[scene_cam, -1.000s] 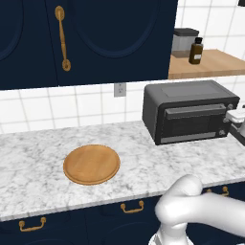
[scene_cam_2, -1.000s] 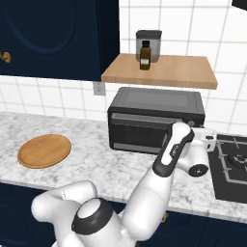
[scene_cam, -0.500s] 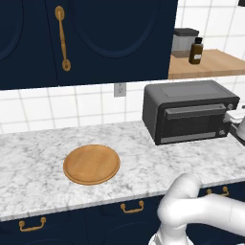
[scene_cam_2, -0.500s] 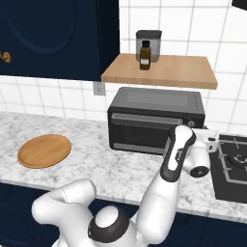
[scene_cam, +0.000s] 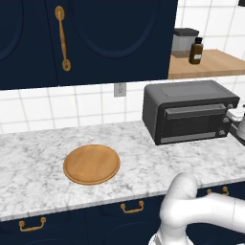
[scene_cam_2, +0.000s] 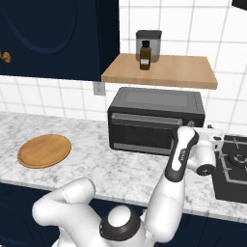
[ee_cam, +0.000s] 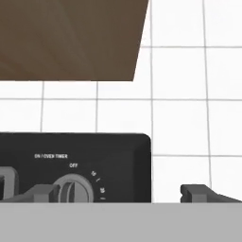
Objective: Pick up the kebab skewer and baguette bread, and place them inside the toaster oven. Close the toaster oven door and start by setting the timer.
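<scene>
Your toaster oven sits on the marble counter against the tiled wall, under the wooden shelf, with its door shut. Your gripper hovers at the oven's right-hand panel, jaws spread wide and holding nothing; the left fingertip is just beside the timer knob. The round wooden board lies well to the left.

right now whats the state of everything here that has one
toaster oven door: shut, upright against the oven front
timer knob: pointer at or near off, hard to read exactly
gripper: open, holding nothing, fingertips level with the knob panel
wooden board: flat on the counter, bare
brown bottle: upright on the shelf, capped
upper cabinet door: closed
</scene>
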Controlling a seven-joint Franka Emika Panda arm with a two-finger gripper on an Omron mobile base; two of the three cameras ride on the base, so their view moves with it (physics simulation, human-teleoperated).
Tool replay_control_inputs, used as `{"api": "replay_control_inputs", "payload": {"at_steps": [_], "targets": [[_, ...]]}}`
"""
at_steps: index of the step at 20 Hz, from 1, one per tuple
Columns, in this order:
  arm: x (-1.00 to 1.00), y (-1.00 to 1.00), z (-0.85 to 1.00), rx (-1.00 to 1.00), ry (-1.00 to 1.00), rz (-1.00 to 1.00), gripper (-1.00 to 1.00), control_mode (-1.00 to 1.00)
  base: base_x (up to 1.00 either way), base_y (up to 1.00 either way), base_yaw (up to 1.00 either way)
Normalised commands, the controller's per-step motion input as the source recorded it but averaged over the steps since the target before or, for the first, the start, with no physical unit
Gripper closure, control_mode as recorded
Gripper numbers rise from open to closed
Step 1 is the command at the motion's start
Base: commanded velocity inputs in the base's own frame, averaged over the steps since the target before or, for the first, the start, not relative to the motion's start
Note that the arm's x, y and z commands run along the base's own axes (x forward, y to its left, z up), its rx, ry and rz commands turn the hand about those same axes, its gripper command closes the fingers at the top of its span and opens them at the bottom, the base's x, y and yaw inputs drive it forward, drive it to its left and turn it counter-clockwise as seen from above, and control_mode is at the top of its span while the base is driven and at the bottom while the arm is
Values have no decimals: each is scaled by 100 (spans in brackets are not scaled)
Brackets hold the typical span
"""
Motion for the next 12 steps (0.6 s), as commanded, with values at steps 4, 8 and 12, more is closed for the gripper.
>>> {"api": "replay_control_inputs", "payload": {"at_steps": [4,8,12], "targets": [[2,-1,-4,9,0,0,-100,-100,0,0,0],[15,0,-11,7,0,0,-100,-100,0,0,0],[23,0,-22,2,-1,0,-100,-100,0,0,0]]}}
